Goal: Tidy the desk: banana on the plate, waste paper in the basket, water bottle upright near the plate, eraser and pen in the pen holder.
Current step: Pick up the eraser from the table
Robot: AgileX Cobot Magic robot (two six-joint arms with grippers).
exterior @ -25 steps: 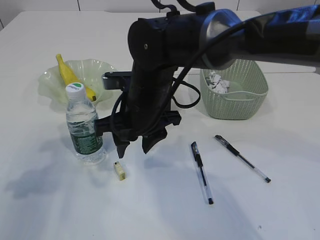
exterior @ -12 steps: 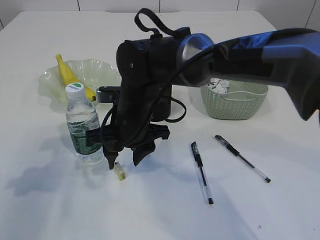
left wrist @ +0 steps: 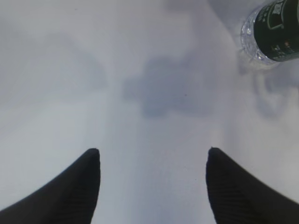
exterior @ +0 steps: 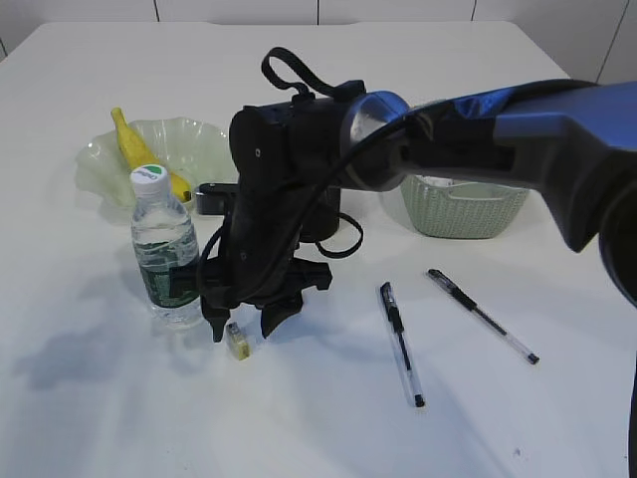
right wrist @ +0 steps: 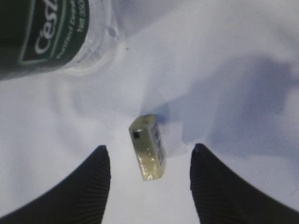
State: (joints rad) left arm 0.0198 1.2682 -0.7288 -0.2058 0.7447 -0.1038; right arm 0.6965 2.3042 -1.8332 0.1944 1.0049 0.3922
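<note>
Lowered since a second ago, the right gripper (exterior: pixel 241 329) now straddles the eraser (exterior: pixel 237 341), its parted jaws on either side of the small cream block without closing on it; the eraser lies on the desk (exterior: pixel 119 418) where it lay before, just right of the upright water bottle (exterior: pixel 162 249). In the right wrist view the eraser (right wrist: pixel 148 147) sits between the two fingertips. Behind, the banana (exterior: pixel 139 151) rests in the plate (exterior: pixel 199 139), and the arm hides part of the basket (exterior: pixel 468 209). Two pens (exterior: pixel 401 342) lie to the right. The left gripper (left wrist: pixel 152 161) hangs wide open over bare desk, holding nothing.
</note>
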